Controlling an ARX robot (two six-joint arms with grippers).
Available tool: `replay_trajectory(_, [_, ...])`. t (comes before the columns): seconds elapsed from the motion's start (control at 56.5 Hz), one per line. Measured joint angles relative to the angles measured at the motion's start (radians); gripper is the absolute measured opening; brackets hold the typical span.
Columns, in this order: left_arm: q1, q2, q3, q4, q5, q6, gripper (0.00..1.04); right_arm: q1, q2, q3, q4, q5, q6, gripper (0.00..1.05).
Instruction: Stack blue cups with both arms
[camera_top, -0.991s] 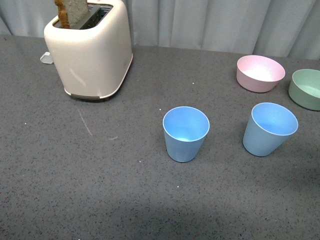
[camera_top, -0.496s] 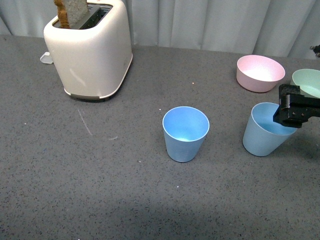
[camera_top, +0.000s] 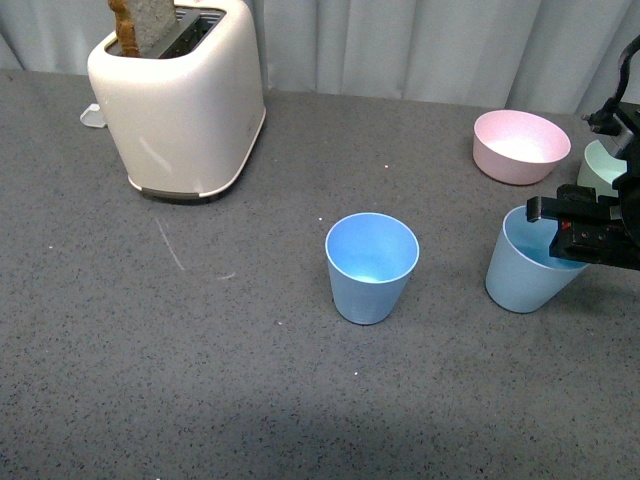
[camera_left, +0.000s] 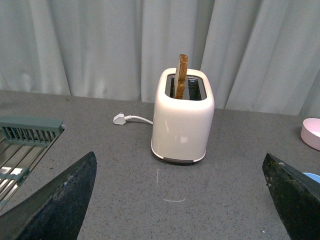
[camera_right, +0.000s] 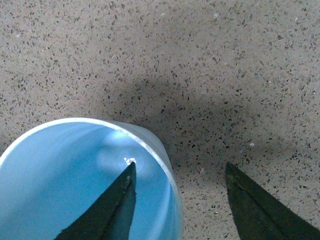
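Observation:
Two light blue cups stand upright on the grey counter: one in the middle (camera_top: 371, 266), the other to its right (camera_top: 525, 275). My right gripper (camera_top: 575, 228) hangs open over the right cup's far rim. In the right wrist view one finger (camera_right: 112, 205) reaches inside that cup (camera_right: 60, 185), while the other finger (camera_right: 255, 210) is outside its wall, so the jaws straddle the rim (camera_right: 180, 165). My left gripper (camera_left: 179, 162) is open and empty above the counter, facing the toaster. A sliver of blue cup (camera_left: 312, 176) shows by one of its fingers. The left arm does not show in the front view.
A cream toaster (camera_top: 180, 100) holding a slice of toast stands at the back left, its plug (camera_left: 120, 119) lying on the counter. A pink bowl (camera_top: 518, 146) and a green bowl (camera_top: 598, 165) sit behind the right cup. A green dish rack (camera_left: 27, 132) shows in the left wrist view.
The right arm has come in from the right edge and now holds its open gripper over the right cup's rim. Neither cup has moved.

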Motion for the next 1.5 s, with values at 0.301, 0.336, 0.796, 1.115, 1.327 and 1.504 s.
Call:
replay_trajectory(0.301, [0.0,0.0,0.0,0.0,0.0,0.0,0.98,0.003,-0.001,0.011,-0.036,-0.01,0.034,0.01])
replay_trajectory(0.336, [0.0,0.0,0.0,0.0,0.0,0.0,0.98,0.003,-0.005,0.011,-0.039,-0.017,0.04,0.01])
replay_trajectory(0.796, [0.0,0.0,0.0,0.0,0.0,0.0,0.98,0.191,-0.21,0.069,-0.127,-0.316,0.188,0.01])
replay_trajectory(1.115, [0.0,0.0,0.0,0.0,0.0,0.0,0.98,0.259,-0.177,0.076,-0.142,-0.283,0.201,0.01])
replay_trajectory(1.327, [0.0,0.0,0.0,0.0,0.0,0.0,0.98,0.263,-0.174,0.076,-0.142,-0.277,0.201,0.06])
replay_trajectory(1.504, [0.0,0.0,0.0,0.0,0.0,0.0,0.98,0.258,-0.173,0.076,-0.135,-0.266,0.2,0.32])
